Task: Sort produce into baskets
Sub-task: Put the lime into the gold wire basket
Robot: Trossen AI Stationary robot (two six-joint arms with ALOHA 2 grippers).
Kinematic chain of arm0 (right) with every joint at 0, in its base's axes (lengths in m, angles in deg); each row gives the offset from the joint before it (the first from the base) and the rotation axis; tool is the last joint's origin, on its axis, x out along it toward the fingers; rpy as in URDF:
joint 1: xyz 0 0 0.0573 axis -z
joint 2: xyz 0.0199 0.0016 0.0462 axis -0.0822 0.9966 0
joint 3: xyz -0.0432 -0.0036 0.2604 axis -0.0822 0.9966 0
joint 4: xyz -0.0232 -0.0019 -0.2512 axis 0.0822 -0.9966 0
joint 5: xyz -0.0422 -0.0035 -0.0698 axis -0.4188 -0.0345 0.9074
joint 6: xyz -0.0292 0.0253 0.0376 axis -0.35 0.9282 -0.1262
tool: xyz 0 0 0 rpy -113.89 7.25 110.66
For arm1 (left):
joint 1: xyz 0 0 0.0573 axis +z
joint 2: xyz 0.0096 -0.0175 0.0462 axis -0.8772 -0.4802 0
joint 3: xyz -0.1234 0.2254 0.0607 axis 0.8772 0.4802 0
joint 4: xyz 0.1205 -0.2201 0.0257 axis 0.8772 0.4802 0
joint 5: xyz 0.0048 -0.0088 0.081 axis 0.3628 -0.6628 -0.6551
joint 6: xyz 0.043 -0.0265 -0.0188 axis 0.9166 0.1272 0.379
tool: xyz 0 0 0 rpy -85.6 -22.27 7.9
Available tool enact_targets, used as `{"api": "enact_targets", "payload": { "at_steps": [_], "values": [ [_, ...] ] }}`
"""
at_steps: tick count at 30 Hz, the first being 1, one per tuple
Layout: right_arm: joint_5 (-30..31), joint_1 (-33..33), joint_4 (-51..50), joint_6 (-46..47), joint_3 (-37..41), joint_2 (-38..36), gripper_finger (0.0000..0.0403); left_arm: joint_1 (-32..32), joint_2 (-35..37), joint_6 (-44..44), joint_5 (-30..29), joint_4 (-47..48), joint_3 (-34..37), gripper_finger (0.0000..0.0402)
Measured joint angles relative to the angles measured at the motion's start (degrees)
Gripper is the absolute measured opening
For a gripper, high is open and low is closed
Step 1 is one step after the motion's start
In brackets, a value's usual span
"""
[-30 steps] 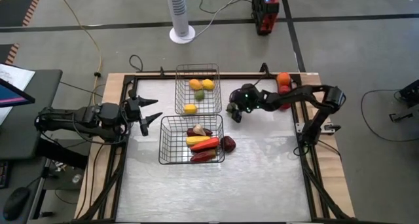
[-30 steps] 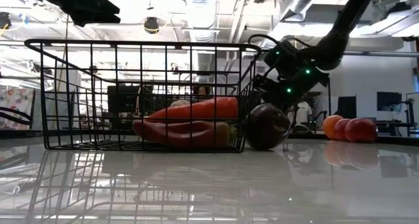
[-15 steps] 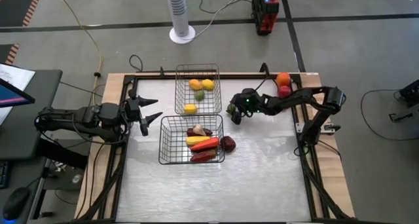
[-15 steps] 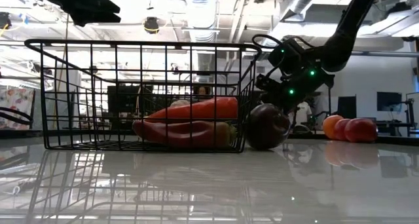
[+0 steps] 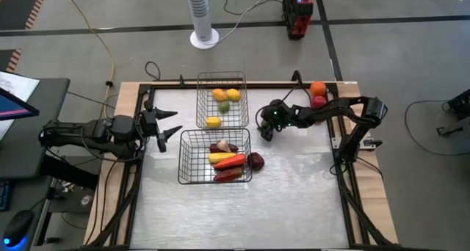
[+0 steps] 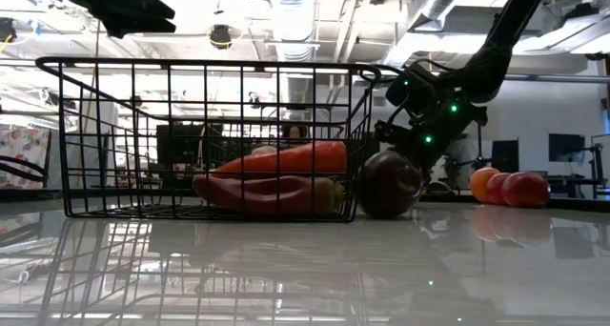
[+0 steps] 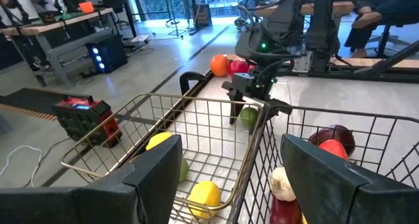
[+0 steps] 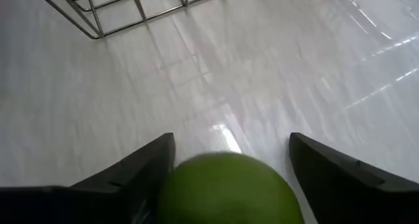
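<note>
Two dark, near-black arms are seen, built of rounded joint housings linked by slimmer segments. On the right arm [image 5: 345, 111], small green lights are shown at the wrist housing, and a black cable is looped beside it. The left arm [image 5: 88, 131] is ended by two thin dark fingers [image 5: 167, 133]. The fingers in the wrist views are broad, matt and dark grey; screws or markings cannot be clearly made out

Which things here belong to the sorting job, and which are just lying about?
Job: silvery basket; darker basket; green ball between the right gripper fingers; purple piece; orange and red pieces.
Lying about: white tower fan; red box.
</note>
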Motion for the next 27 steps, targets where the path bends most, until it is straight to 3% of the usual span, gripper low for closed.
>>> {"api": "enact_targets", "payload": {
  "at_steps": [11,20,27],
  "values": [
    [2.6,-1.3,-7.7,0.3,0.1,-4.9,0.0245,0.0,0.0,0.0,0.0,0.0,0.0,0.0249],
    [7.7,-4.7,-10.8,1.2,-0.3,-18.1,0.0252,0.0,0.0,0.0,0.0,-0.3,0.0,0.0249],
    [7.8,-7.4,-4.3,1.7,-6.3,-25.3,0.0253,0.0,0.0,1.5,0.0,-3.6,0.0,0.0249]
  ]
}}
